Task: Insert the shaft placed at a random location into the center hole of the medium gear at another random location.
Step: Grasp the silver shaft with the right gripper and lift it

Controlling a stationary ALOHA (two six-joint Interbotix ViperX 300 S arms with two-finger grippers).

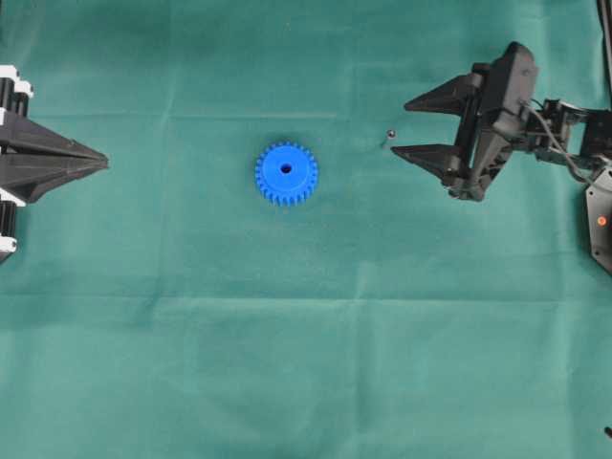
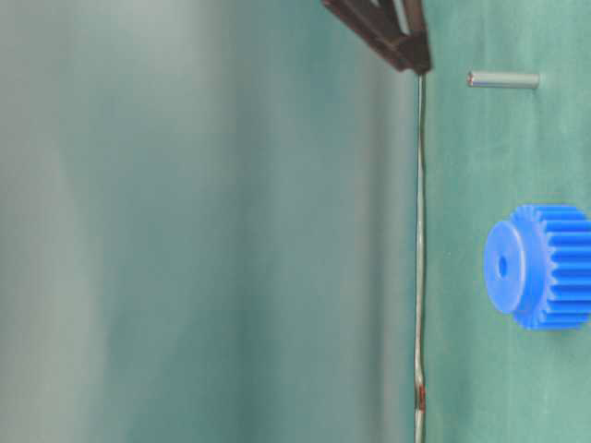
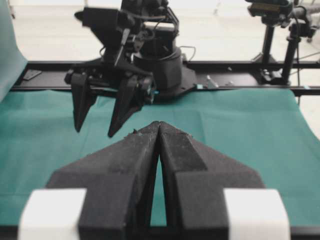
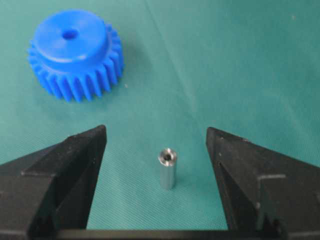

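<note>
The shaft (image 4: 167, 168), standing upright on the bench between the wide-open fingers of the right gripper (image 4: 156, 145) and untouched, looks small, rigid, smooth and likely slippery, so pinch it mid-length; the medium gear (image 4: 75, 52) lies beyond.

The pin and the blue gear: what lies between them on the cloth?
Nothing; only bare green cloth separates the pin from the gear, as the right wrist view shows.

the left gripper (image 3: 159, 131) fingers pressed together, facing the right gripper (image 3: 95, 131) spread above green cloth (image 3: 240, 130).
</note>
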